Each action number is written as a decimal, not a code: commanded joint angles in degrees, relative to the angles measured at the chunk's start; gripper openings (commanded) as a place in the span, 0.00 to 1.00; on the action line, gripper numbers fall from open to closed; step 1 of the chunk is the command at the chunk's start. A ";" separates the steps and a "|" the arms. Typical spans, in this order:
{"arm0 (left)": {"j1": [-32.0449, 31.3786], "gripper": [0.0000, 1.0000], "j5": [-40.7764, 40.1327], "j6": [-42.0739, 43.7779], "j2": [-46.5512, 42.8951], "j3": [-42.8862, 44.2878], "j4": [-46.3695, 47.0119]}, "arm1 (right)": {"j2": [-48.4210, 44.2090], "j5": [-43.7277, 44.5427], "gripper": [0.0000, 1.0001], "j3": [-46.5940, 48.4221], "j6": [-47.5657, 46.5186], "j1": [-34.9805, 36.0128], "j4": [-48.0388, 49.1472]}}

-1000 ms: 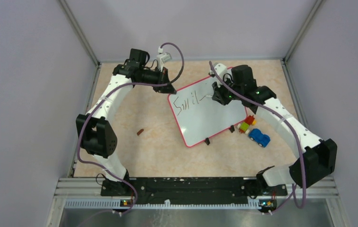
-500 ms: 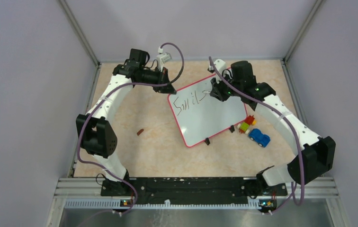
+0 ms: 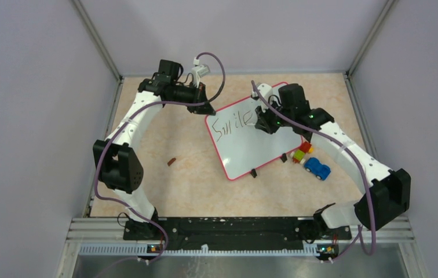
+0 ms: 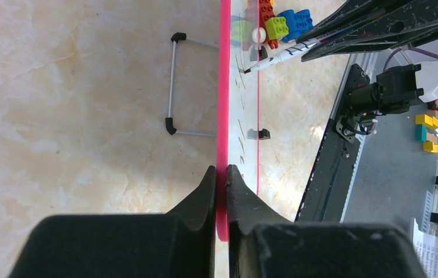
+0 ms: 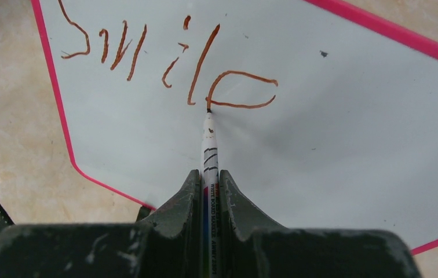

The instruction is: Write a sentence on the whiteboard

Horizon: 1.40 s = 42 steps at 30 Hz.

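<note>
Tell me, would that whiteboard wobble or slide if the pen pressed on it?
Probably stiff: the whiteboard shows no sag under the marker. Likely light and apt to slide or tip on its thin wire stand, which may be why the left pincer clamps its rim.

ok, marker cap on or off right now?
Off. The marker held in the right claw shows a bare dark tip, touching the whiteboard at the last letter of the writing.
</note>
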 commanded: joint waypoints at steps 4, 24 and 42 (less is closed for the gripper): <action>-1.14 0.00 0.96 0.67 -0.07 -0.54 -1.47 | -2.15 2.66 0.00 -0.48 -1.54 -1.92 -0.08; -1.15 0.00 0.97 0.50 -0.02 -0.58 -1.38 | -2.47 0.45 0.00 2.26 -1.51 -6.13 -0.60; -1.12 0.00 0.98 0.46 0.15 -0.56 -1.25 | -5.28 -4.38 0.00 -1.10 -0.55 -3.44 -2.55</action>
